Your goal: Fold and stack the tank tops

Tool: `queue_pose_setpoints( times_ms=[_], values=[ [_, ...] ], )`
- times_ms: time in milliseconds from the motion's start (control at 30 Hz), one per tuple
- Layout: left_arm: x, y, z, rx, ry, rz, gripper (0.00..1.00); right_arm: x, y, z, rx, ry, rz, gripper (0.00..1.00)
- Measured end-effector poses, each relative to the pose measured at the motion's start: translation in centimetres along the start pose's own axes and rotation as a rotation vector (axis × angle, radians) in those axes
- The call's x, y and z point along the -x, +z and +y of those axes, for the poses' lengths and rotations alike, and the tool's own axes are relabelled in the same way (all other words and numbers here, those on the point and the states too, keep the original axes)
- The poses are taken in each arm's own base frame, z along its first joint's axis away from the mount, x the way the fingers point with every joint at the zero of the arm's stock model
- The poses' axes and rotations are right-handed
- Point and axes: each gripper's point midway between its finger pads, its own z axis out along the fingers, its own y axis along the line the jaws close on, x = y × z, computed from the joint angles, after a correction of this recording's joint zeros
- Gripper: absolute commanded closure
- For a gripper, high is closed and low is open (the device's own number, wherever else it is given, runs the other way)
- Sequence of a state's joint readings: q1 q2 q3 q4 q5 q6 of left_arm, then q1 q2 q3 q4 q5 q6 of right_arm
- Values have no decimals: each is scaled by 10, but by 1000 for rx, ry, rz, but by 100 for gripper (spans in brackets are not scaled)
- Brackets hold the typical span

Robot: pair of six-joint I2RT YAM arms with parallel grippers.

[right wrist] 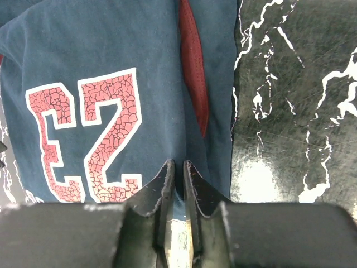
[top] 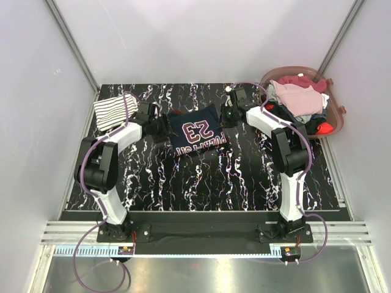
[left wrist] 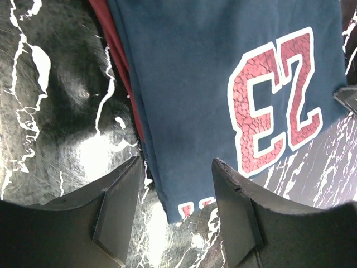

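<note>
The black table (top: 201, 183) has a glossy, white-veined marble pattern. On its middle to far part lies the navy tank top (top: 197, 131), folded into a rough rectangle of soft flat cloth. Its long axis runs left to right, the right end tilted slightly farther away. A cracked red "23" outlined in white reads upside down from the near side, with a row of lettering along the near edge. The left gripper (left wrist: 175, 167) stands open at the top's left edge, one dark finger over bare table and the other over the cloth beside the dark red trim. The right gripper (right wrist: 177, 167) is at the right edge, pinched down to a thin slit on the navy cloth near a strip of red trim. In the far left corner sits the striped tank top (top: 113, 111), white with thin dark lines, folded small. At the far right a brownish oval basket (top: 339, 116) holds a loose heap of clothes (top: 296, 94): pink, white, dark and red.
</note>
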State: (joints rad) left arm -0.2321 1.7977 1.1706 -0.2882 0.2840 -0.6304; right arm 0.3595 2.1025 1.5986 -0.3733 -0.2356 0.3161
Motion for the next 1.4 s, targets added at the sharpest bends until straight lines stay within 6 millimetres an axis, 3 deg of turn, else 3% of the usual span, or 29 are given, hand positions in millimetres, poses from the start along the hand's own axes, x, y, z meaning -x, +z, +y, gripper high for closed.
queue_pose_setpoints(
  times_ms=[67,167,467,800,867,967,1033,1133,1267,1400],
  values=[
    [0,-3,-3,-6,7,-6,43,-1,1,0,4,5,-1,70],
    [3,-5,-7,-19,18,-20,43,-2,2,1,13,8,0,62],
    [2,-4,-9,-25,28,-23,43,-4,4,2,25,9,-5,63],
    [-24,-2,5,-5,25,21,44,-24,8,-3,28,34,30,66],
    [-28,-2,3,-9,30,26,48,-24,7,-2,34,36,27,68],
    [-34,-1,0,-22,40,33,59,-26,3,-1,41,42,25,80],
    [-38,0,0,-28,43,43,72,-27,0,1,48,45,21,91],
    [-43,1,0,-34,47,51,90,-32,-5,3,61,55,25,100],
    [-53,-1,5,-37,56,52,99,-41,-13,5,72,70,36,100],
    [-66,-15,4,-49,72,51,100,-59,-29,7,76,91,52,100]
  ],
)
